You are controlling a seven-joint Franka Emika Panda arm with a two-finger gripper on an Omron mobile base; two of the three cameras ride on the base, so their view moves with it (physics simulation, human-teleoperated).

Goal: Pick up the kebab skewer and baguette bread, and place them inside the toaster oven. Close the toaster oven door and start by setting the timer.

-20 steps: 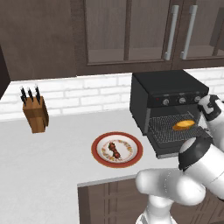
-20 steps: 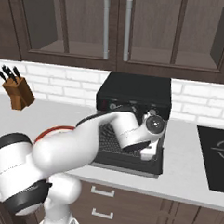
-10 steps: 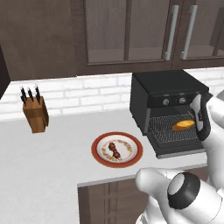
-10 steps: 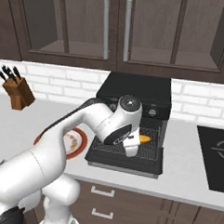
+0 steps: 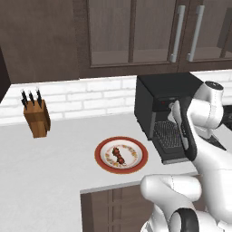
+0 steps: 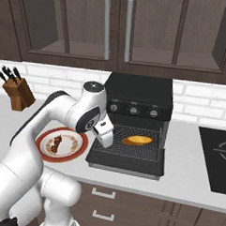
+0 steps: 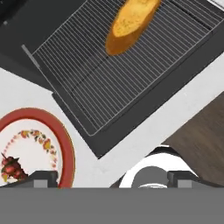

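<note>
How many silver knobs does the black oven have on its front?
3. They sit in a row on the toaster oven, above its opening: left knob, middle knob, right knob. The arm hides no other further left.

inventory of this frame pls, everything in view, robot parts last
baguette bread: 1, golden-orange, on the wire rack inside the toaster oven
kebab skewer: 1, dark red-brown, on the plate
plate: 1, white with red rim, on the counter left of the oven
toaster oven: 1, black, on the counter against the brick wall
toaster oven door: 1, black, dropped open
oven knobs: 3, silver, in a row above the oven opening
knife block: 1, wooden, dark handles, far left of the counter
upper cabinets: dark wood, bar handles, above
cooktop: 1, black, right of the oven
gripper: 1, open, empty, above the open door's left part
</note>
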